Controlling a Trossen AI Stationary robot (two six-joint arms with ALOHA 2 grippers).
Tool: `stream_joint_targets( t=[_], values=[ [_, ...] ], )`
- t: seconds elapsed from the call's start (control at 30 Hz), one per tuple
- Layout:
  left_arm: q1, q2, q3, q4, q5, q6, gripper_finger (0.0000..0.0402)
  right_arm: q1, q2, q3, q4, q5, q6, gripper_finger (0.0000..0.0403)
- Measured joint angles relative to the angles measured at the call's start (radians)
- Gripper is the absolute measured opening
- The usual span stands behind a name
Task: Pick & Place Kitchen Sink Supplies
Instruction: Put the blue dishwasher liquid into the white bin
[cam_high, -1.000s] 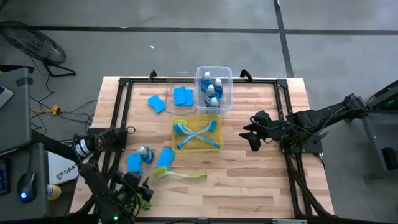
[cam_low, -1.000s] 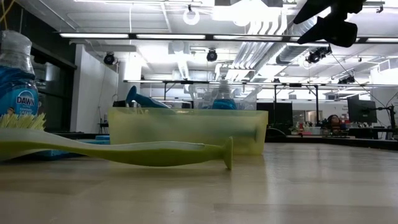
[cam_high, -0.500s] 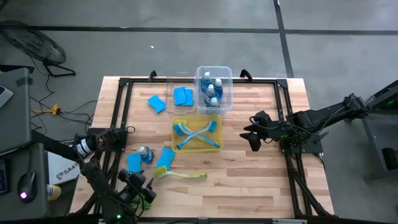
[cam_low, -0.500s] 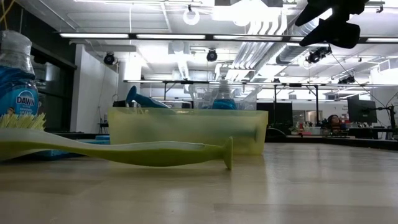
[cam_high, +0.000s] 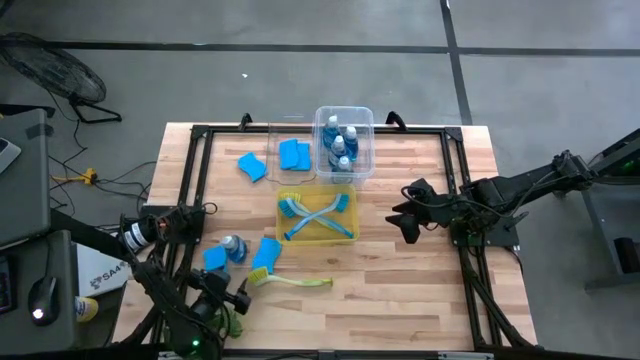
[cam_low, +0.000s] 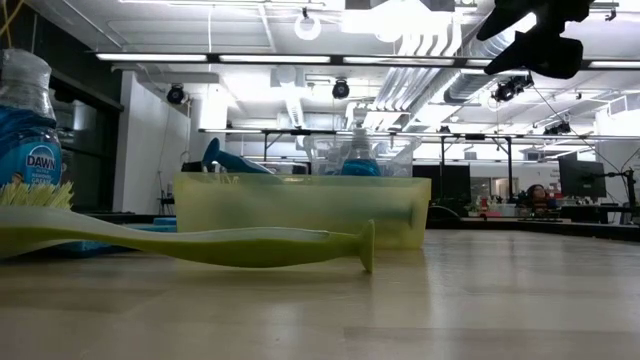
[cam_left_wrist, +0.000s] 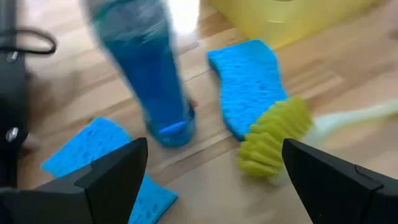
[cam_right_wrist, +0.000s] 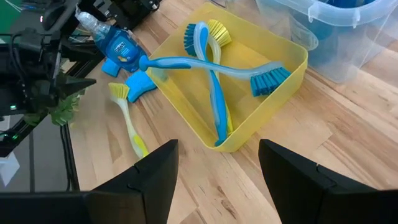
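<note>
Two dark arms flank a wooden tabletop (cam_high: 400, 290). Going from the left edge: the left gripper (cam_high: 228, 305) hovers near the front-left corner, its two dark fingers (cam_left_wrist: 106, 177) spread wide apart with nothing between them, pointed toward a small cluster of supplies. That cluster holds a clear bottle of blue liquid (cam_high: 232, 246), standing upright, a blue sponge (cam_high: 215, 262) just to its left, a second blue sponge (cam_high: 267, 251) just to its right, and a yellow-green dish brush (cam_high: 290, 281) lying flat with its bristle head beside that second sponge and its handle running toward the right. Leafy green material hangs on the left arm next to the left gripper.

Farther back, a third blue sponge (cam_high: 252, 166) lies loose on the wood, well apart from the front cluster. Just to its right, a clear bin (cam_high: 275, 128) at the back edge holds more blue sponges (cam_high: 295, 155). Next along, a second clear bin (cam_high: 366, 150) holds several blue bottles with white caps (cam_high: 340, 143). In front of these two bins, near the tabletop's middle, a yellow bin (cam_high: 282, 225) carries two blue brushes (cam_high: 315, 215) crossed over each other, with a yellow-green bristle head (cam_right_wrist: 217, 31) showing at one end.

Toward the right edge, the right gripper (cam_high: 407, 214) hangs above the wood, clear of the yellow bin, its fingers (cam_right_wrist: 155, 180) parted and empty.
</note>
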Motion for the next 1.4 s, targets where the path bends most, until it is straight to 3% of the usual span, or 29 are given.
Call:
stream_joint_targets(
  t=[0.33, 1.03, 1.2, 1.4],
  values=[
    [-0.013, 0.000, -0.072, -0.008, 0.006, -0.090, 0.0367, 0.000, 0.000, 0.000, 0.000, -0.011, 0.010, 0.0216],
    [0.129, 0.000, -0.157, -0.001, -0.030, -0.090, 0.0366, 0.000, 0.063, 0.000, 0.002, -0.052, 0.008, 0.0216],
    [0.135, 0.000, -0.179, 0.036, -0.028, -0.090, 0.0335, 0.000, 0.111, 0.000, 0.015, -0.094, 0.006, 0.0216],
    [0.133, 0.000, -0.194, 0.068, 0.003, -0.098, 0.0264, 0.000, 0.126, 0.000, 0.042, -0.096, 0.003, 0.0216]
  ],
)
